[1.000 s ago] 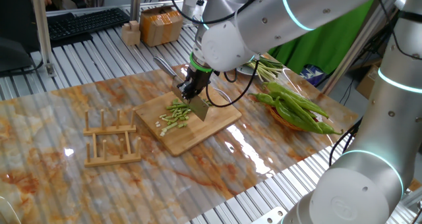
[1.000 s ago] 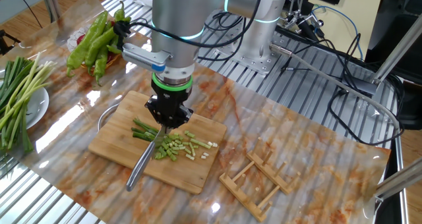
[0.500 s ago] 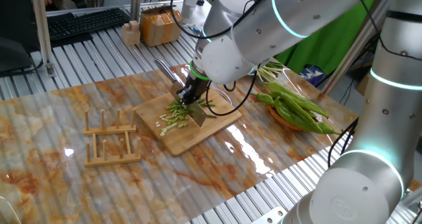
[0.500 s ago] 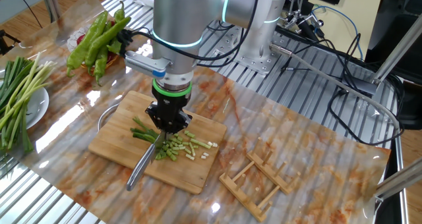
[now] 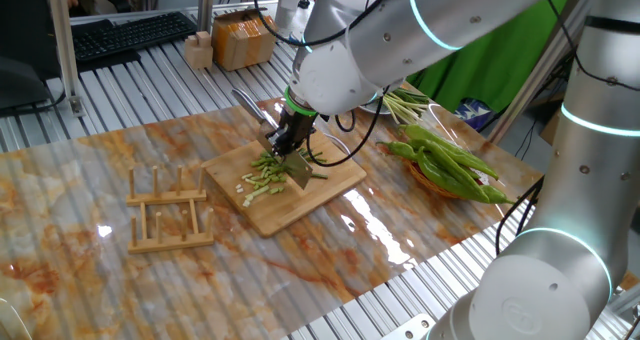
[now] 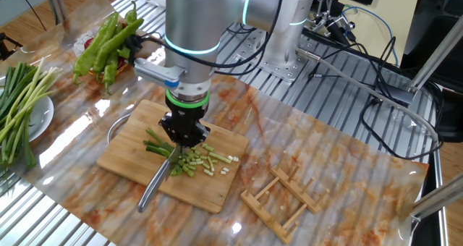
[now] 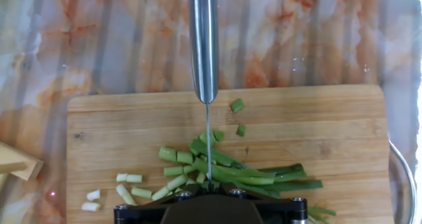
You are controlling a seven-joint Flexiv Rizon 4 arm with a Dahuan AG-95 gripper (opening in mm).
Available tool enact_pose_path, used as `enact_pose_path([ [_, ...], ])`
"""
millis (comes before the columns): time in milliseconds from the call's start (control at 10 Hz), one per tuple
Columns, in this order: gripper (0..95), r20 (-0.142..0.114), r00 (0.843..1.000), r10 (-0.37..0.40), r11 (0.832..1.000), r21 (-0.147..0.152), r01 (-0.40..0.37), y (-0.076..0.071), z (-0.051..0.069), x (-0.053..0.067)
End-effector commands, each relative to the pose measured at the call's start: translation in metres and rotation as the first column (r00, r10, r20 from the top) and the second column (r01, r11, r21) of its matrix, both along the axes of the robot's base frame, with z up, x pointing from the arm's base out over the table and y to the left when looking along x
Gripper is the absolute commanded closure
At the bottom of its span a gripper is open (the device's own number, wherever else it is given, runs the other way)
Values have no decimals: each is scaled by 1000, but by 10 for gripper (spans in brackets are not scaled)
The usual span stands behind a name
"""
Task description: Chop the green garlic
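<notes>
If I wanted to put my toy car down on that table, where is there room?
Bare marble lies between the cutting board and the wooden rack, and beyond the rack towards the table's far end. It is crowded on the board, where the gripper holds the knife over the green garlic, and beside the green peppers.

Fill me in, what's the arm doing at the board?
The gripper is shut on a knife, blade down among the green garlic on the cutting board. Some stalks are already short bits; longer lengths remain uncut. The peppers and the plate of long stalks sit off to the side.
</notes>
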State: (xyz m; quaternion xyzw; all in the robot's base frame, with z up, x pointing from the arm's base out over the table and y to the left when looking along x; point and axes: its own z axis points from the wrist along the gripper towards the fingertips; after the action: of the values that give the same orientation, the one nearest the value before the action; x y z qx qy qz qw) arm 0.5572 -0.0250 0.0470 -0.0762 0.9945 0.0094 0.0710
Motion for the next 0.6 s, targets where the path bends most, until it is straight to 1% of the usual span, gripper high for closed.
enact_pose_path([
  [100,950,5,1000,-4,1000,-5,4,-1,4,-1],
  [200,950,4,1000,-4,1000,-7,4,-1,7,-1],
  [300,950,0,1000,-5,1000,-7,5,-1,12,-1],
  [400,950,0,1000,-5,1000,-13,5,-2,15,-2],
  [500,950,0,1000,-6,1000,-15,6,-2,17,-2],
  [600,950,-2,1000,-6,1000,-12,6,-2,14,-2],
])
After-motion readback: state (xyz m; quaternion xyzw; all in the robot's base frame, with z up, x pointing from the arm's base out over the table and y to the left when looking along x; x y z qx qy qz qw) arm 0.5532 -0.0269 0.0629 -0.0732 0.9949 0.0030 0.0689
